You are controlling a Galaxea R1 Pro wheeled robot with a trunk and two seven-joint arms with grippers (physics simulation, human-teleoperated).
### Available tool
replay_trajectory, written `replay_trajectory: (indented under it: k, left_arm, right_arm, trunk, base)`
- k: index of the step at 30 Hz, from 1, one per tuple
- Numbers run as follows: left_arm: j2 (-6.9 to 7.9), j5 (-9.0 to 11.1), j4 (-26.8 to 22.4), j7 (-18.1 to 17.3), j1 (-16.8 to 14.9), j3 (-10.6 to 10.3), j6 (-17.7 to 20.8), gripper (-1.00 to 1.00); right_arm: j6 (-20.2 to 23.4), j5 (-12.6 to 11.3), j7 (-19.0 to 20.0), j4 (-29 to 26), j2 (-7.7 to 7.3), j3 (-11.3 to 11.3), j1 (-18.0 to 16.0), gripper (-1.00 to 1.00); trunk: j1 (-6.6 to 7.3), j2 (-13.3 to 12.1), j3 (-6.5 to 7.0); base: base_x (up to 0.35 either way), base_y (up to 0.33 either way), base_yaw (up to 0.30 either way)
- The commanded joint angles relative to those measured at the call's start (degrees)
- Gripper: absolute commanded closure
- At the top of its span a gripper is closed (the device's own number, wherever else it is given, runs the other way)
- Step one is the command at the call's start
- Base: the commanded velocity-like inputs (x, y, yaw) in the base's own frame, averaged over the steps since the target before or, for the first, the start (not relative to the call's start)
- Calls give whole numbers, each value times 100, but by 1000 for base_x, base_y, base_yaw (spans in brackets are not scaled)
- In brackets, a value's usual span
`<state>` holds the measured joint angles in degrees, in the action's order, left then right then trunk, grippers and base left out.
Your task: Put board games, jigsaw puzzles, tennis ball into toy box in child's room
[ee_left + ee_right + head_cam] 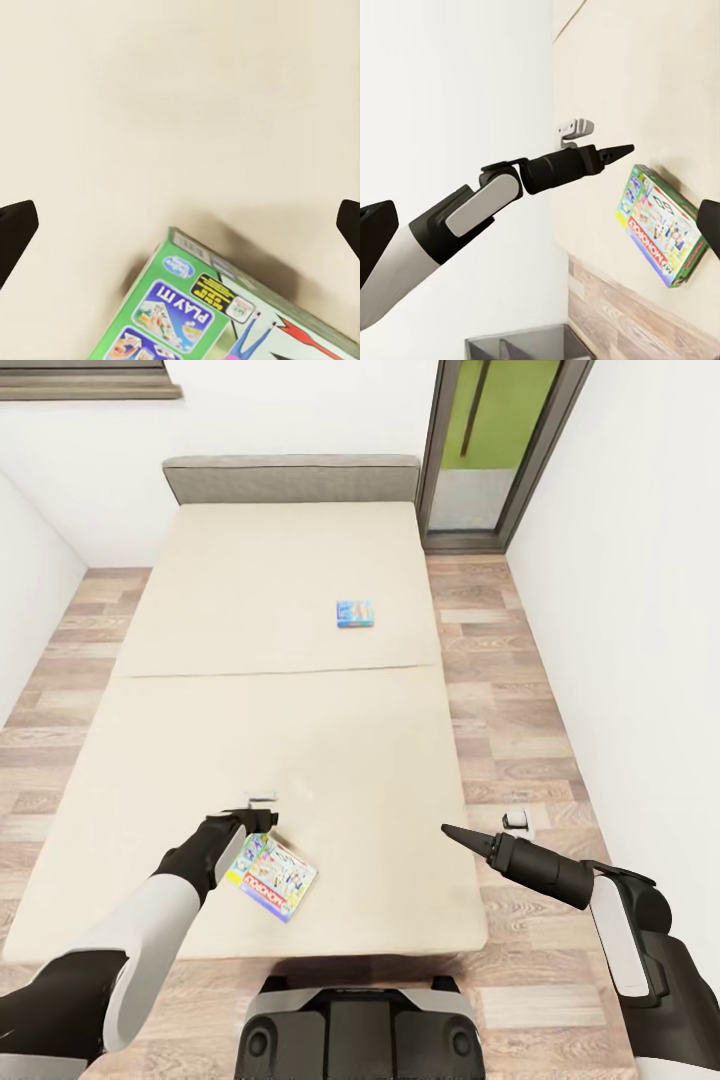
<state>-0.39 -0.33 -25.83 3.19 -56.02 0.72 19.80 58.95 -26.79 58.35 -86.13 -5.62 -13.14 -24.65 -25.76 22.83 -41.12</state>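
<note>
The robot stands at the foot of the long low bed with a plain cream mattress (pixel 250 610), so the job looks to be at an early stage: both flat printed board-game boxes lie on the mattress. The larger green-and-yellow cardboard game box with cartoon lettering (pixel 271 875) lies near the foot edge, close to the robot. The smaller blue game box (pixel 355 613) rests well apart from it, on the far mattress section toward the grey headboard (pixel 290 478).

The left hand (pixel 255 820) hovers just beside the larger box's far corner; in the left wrist view its dark fingertips (pixel 15 229) stand wide apart, holding nothing. The right hand (pixel 460 836) points over the mattress near its right edge; whether it is spread or closed I cannot tell.
</note>
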Motion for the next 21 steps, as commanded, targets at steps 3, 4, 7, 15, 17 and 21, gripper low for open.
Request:
replay_trajectory:
  k: [3, 4, 7, 15, 17, 21]
  left_arm:
    - [-4, -8, -7, 15, -4, 7, 33, -100]
    - [-4, -9, -6, 15, -4, 7, 33, -100]
    - [1, -10, -3, 15, -5, 4, 33, -100]
    - [4, -11, -2, 15, -6, -1, 26, -100]
    - [4, -11, -1, 15, -6, -3, 25, -100]
    - [4, -11, -1, 15, -6, -9, 24, -100]
  right_arm:
    - [20, 12, 32, -1, 0, -4, -4, -100]
    - [20, 11, 33, -4, 0, -4, -2, -100]
    - [20, 9, 35, -7, 0, -4, -2, -100]
    - [20, 15, 36, -9, 0, -4, 2, -100]
    - [20, 14, 36, -9, 0, -4, 0, -100]
    - [20, 16, 30, -9, 0, -4, 0, -100]
  trunk:
    - [-3, 9, -35]
    - [-3, 9, -44]
    - [-3, 9, -73]
    - [-3, 9, -148]
    - [-3, 9, -167]
    - [-3, 9, -205]
  base:
    - [0, 0, 0]
    - [0, 0, 0]
    - [0, 0, 0]
    - [0, 0, 0]
    - [0, 0, 0]
    - [0, 0, 0]
